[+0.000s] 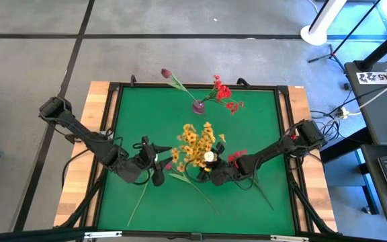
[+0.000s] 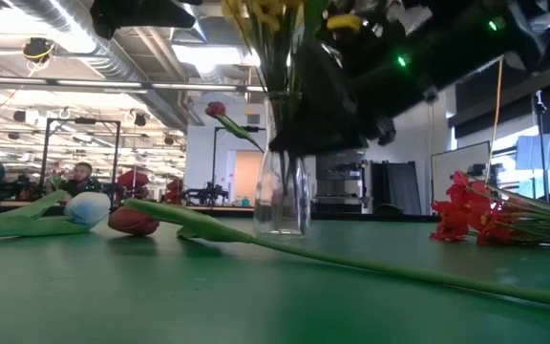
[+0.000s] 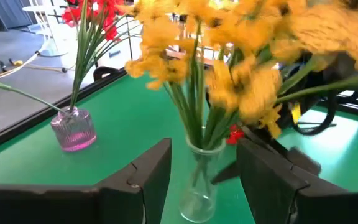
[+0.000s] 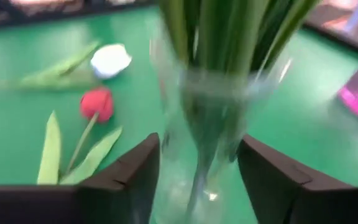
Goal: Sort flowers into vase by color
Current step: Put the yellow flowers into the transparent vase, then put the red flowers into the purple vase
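A clear glass vase (image 2: 283, 196) with yellow flowers (image 1: 197, 140) stands mid-table. A pink vase (image 1: 198, 105) behind it holds red flowers (image 1: 224, 93) and a maroon tulip (image 1: 166, 72). A red tulip bud (image 4: 97, 102), a white bud (image 4: 110, 59) and a red flower bunch (image 2: 466, 215) lie on the green mat. My right gripper (image 4: 199, 149) is open, its fingers on either side of the clear vase (image 4: 213, 118). My left gripper (image 3: 204, 155) is open on the vase's left, with the vase (image 3: 201, 180) just ahead of its fingers. My right gripper's fingers (image 4: 142, 171) stand level on either side of the clear vase's wall, coming from the table's right. I cannot tell whether they touch the glass. The vase stands upright on the mat.
Long green stems lie on the mat near the front, one (image 1: 140, 198) on the left and one (image 1: 200, 188) in the middle. A raised black frame (image 1: 113, 121) borders the mat. People and equipment show in the room beyond.
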Motion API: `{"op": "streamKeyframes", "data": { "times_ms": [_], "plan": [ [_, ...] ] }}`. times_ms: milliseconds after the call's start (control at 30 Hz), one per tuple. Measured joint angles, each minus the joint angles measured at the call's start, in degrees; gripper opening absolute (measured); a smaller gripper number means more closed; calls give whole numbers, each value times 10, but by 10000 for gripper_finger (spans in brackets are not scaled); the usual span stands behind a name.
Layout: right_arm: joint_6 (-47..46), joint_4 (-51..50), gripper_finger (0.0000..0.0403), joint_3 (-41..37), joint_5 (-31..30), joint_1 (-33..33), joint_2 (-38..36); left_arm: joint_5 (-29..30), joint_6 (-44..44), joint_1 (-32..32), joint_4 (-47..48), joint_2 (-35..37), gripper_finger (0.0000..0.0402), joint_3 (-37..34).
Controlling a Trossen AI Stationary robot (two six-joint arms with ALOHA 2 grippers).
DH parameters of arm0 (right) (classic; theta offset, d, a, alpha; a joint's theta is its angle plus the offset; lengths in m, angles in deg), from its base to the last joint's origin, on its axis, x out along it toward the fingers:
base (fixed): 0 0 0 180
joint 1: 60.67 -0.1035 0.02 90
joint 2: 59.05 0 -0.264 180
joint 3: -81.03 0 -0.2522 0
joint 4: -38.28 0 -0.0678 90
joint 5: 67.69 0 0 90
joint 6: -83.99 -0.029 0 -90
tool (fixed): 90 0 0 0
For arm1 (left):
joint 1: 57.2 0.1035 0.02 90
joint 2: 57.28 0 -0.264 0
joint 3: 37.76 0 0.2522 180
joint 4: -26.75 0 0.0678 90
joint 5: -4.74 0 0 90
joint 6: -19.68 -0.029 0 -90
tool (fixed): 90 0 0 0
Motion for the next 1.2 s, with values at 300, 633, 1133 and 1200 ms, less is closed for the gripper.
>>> {"op": "streamKeyframes", "data": {
  "times_ms": [300,633,1133,1200],
  "plan": [
    [-5,-26,282,-3,61,-1,4,-1,4,0,0,0,175,0],
    [-16,-39,305,-2,67,-1,-2,-2,5,0,2,0,175,0],
    [-16,-120,305,-1,50,-39,-85,-3,60,-1,68,0,175,0],
    [-16,-127,305,-1,47,-53,-92,-3,60,-2,69,0,175,0]
  ]
}}
